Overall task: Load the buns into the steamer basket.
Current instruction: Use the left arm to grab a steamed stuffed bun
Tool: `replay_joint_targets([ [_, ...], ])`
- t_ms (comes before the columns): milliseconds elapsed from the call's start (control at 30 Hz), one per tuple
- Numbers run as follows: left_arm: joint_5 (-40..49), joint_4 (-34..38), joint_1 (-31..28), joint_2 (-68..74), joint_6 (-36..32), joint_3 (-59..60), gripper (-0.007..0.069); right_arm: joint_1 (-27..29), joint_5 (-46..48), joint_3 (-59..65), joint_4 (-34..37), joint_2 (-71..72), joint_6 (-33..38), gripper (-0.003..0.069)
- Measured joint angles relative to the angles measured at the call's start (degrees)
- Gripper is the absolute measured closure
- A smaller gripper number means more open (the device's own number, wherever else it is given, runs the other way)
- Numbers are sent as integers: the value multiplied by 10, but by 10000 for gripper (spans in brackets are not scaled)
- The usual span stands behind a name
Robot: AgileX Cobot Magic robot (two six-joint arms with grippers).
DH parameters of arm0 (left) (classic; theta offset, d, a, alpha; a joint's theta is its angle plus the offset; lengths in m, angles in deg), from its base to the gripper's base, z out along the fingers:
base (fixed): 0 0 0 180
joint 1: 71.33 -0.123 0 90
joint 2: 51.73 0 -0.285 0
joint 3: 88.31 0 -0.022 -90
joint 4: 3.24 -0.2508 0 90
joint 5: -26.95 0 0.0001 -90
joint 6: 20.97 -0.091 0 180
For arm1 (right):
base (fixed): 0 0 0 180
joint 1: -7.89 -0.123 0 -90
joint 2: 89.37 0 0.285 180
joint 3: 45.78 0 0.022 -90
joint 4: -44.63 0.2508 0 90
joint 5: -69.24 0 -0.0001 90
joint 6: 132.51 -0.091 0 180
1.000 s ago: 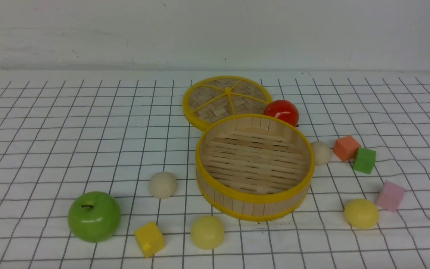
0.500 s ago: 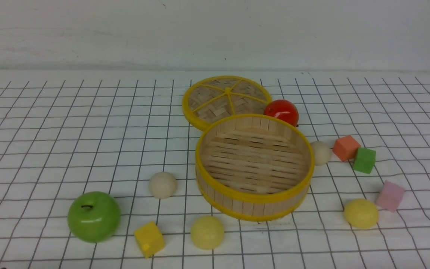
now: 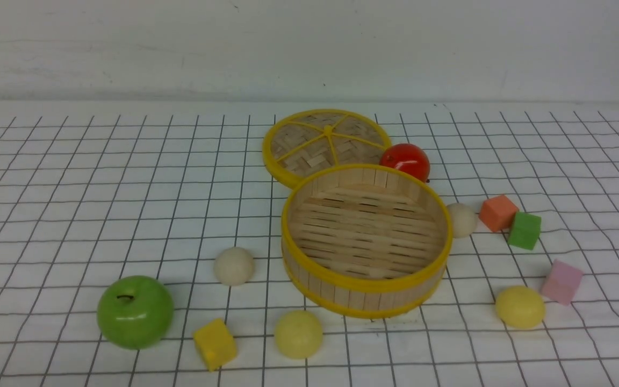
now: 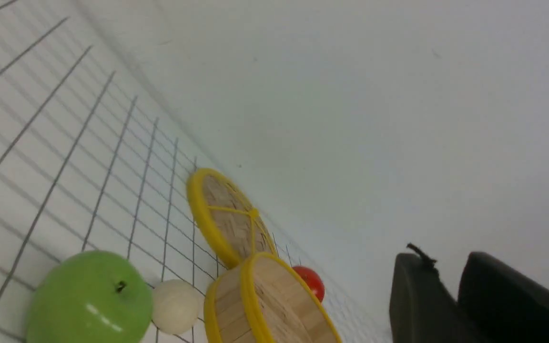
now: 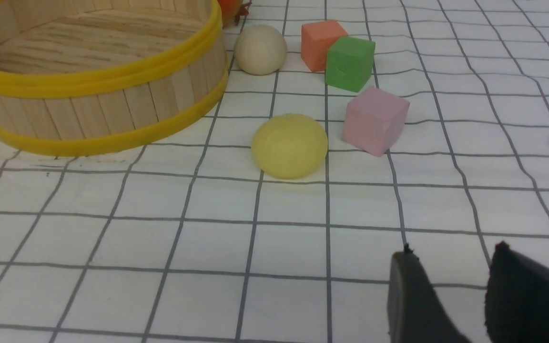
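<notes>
A: The right gripper (image 5: 453, 247)?
B: Tips apart, nothing between. Nearest it is the right yellow bun (image 5: 289, 146), just beside the pink cube (image 5: 374, 120).
A: The left gripper (image 4: 451, 267)?
B: Thin slit between its fingers (image 4: 417, 295) (parted or closed, can't tell).
A: Other buns?
B: All on the cloth (image 3: 73, 215), outside the basket (image 3: 366, 284). Right cream bun (image 3: 461, 220) just beside its right wall; left cream bun (image 3: 234, 265) between it and the apple (image 3: 135, 312); left yellow bun (image 3: 298, 334) near its front wall.

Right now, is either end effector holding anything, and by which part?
Nothing is held: the left end effector and the right end effector are both empty.
</notes>
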Motion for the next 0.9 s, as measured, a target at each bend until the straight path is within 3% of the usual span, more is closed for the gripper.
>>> replay_joint_targets([
  [133, 142, -38, 0, 94, -77, -111, 608, 0, 0, 0, 0, 0, 0, 420],
  [200, 196, -55, 0, 140, -86, -152, 619, 0, 0, 0, 0, 0, 0, 420],
  [300, 364, -114, 0, 304, -95, -251, 629, 0, 0, 0, 0, 0, 0, 420],
  [400, 428, -159, 0, 431, -103, -309, 629, 0, 0, 0, 0, 0, 0, 420],
  [567, 420, -173, 5, 600, -140, -362, 638, 0, 0, 0, 0, 0, 0, 420],
  [667, 405, -155, 40, 652, -156, -381, 638, 0, 0, 0, 0, 0, 0, 420],
  [700, 387, -147, 93, 685, -158, -400, 638, 0, 0, 0, 0, 0, 0, 420],
  [733, 384, -147, 93, 689, -158, -402, 638, 0, 0, 0, 0, 0, 0, 420],
  [767, 369, -152, 148, 718, -147, -421, 638, 0, 0, 0, 0, 0, 0, 420],
  [900, 348, -211, 265, 815, -86, -490, 638, 0, 0, 0, 0, 0, 0, 420],
])
